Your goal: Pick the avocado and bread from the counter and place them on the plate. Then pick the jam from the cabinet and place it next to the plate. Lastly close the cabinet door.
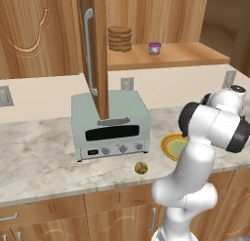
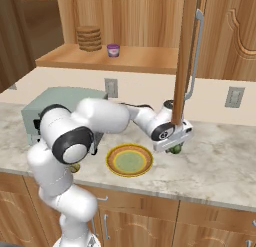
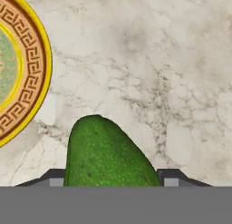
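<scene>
My gripper (image 2: 175, 147) hangs low over the counter (image 2: 220, 161), just right of the plate (image 2: 114, 159), and is shut on the dark green avocado (image 2: 176, 150). In the hand view the avocado (image 3: 106, 155) sits between my finger tips (image 3: 56, 182), with the plate's orange patterned rim (image 3: 27, 73) at the left. The bread (image 1: 141, 168) lies on the counter (image 1: 39, 157) in front of the toaster oven, left of the plate (image 1: 171, 146). The purple jam (image 1: 155, 48) (image 2: 113, 50) stands on the shelf of the cabinet (image 1: 195, 54). Its cabinet door (image 1: 95, 50) (image 2: 187, 56) stands open.
A pale green toaster oven (image 1: 110, 123) (image 2: 35, 111) stands on the counter left of the plate. A stack of flat brown discs (image 1: 119, 38) (image 2: 89, 38) sits on the shelf beside the jam. The open door's edge hangs right above my hand.
</scene>
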Robot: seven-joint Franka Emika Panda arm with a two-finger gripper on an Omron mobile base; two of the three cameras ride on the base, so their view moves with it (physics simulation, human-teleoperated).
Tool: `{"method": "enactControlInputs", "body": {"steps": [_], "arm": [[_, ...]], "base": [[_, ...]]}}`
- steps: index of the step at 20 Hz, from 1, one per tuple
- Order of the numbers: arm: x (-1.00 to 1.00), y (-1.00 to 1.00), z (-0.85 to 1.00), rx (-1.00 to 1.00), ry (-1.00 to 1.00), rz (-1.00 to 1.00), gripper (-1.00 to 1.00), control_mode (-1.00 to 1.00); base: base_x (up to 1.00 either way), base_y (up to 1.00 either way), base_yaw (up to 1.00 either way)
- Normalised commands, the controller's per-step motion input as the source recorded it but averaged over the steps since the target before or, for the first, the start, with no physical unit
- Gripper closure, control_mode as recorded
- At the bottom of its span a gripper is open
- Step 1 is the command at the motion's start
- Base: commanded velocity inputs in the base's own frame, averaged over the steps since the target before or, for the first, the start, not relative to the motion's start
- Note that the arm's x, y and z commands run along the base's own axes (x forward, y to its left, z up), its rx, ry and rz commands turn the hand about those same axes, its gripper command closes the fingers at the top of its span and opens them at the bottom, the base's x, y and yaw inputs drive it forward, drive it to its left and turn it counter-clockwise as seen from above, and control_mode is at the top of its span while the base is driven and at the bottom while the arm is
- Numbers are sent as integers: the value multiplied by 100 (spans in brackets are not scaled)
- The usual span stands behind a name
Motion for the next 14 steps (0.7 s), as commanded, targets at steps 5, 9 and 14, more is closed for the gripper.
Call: {"method": "enactControlInputs", "body": {"steps": [5,9,14], "arm": [[-54,57,32,0,0,0,100,-100],[-39,61,15,0,0,0,100,-100],[-25,52,5,0,1,0,100,-100]], "base": [[0,0,0],[0,0,0],[0,0,0]]}}
